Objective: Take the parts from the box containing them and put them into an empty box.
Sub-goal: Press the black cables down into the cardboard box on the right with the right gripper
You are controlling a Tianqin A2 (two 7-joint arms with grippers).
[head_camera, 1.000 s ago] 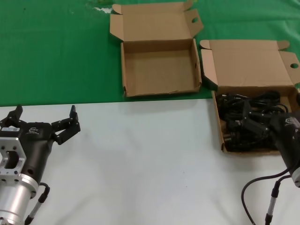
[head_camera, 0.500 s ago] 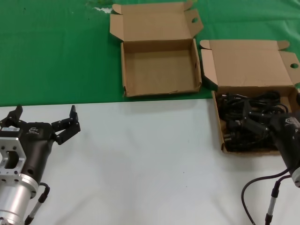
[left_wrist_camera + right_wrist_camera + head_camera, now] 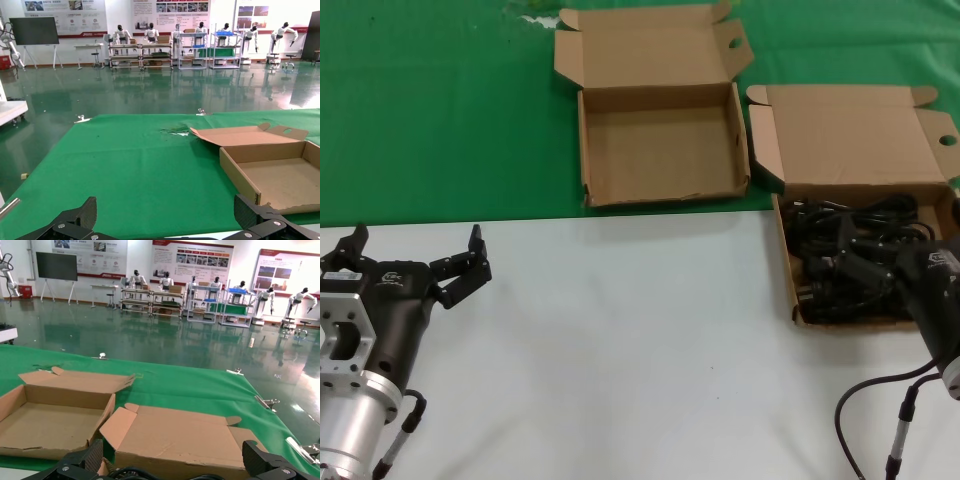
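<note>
The parts (image 3: pixel 845 222) are black power cords piled in the lighter tan box (image 3: pixel 850 135) at the right edge of the white table. My right gripper (image 3: pixel 855 263) is above these cords, fingers spread wide, and holds nothing. In the right wrist view its gripper (image 3: pixel 175 461) faces the tan box's lid (image 3: pixel 180 435), with cord loops (image 3: pixel 125 473) just below. The darker brown empty box (image 3: pixel 660 150) lies open on the green cloth, left of the tan box; the brown box (image 3: pixel 280 175) also shows in the left wrist view. My left gripper (image 3: pixel 415 262) waits open at the near left.
A white tabletop (image 3: pixel 620 340) covers the near half and a green cloth (image 3: pixel 440 110) the far half. The lids of both boxes lie folded back away from me. The right arm's cable (image 3: pixel 880 400) loops over the table at the near right.
</note>
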